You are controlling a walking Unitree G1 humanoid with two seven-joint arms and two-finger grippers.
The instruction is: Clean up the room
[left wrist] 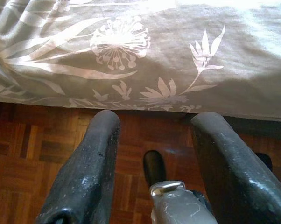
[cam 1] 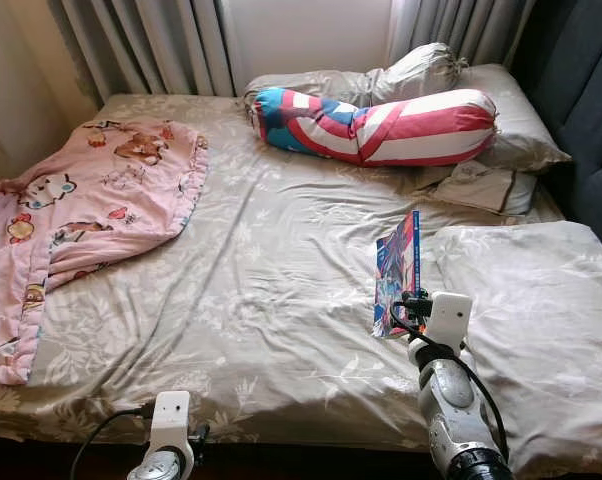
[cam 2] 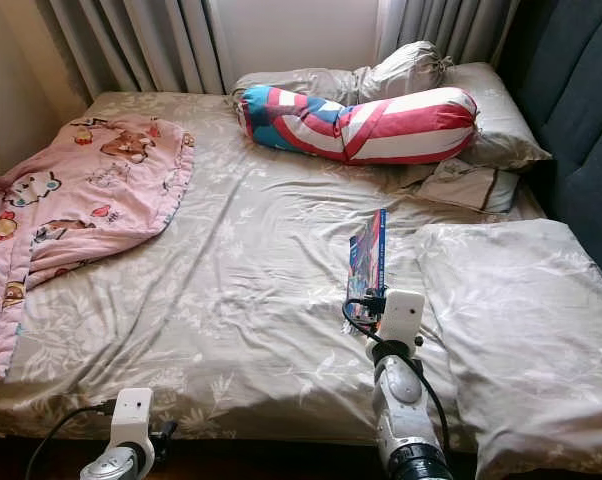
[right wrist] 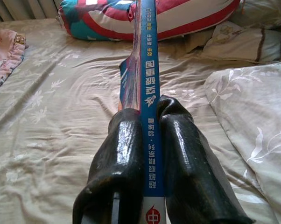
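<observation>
A thin blue book point(cam 1: 399, 268) is held on edge above the bed, its spine point(right wrist: 147, 93) with white lettering facing up. My right gripper point(right wrist: 150, 116) is shut on the book, one black finger point(right wrist: 119, 149) pressed on each side. My right arm point(cam 1: 446, 390) reaches over the bed's front right part. Low at the bed's front edge, my left gripper point(left wrist: 152, 126) is open over the wooden floor, holding nothing; its wrist point(cam 1: 169, 425) sits higher than the mattress edge.
The bed has a beige floral sheet point(cam 1: 271, 290). A pink cartoon blanket point(cam 1: 91, 200) lies at the left. A red, white and blue bolster point(cam 1: 381, 125) and beige pillows point(cam 1: 521, 125) lie at the head. A large beige pillow point(cam 1: 541, 310) sits at right, beside a dark headboard point(cam 1: 591, 100).
</observation>
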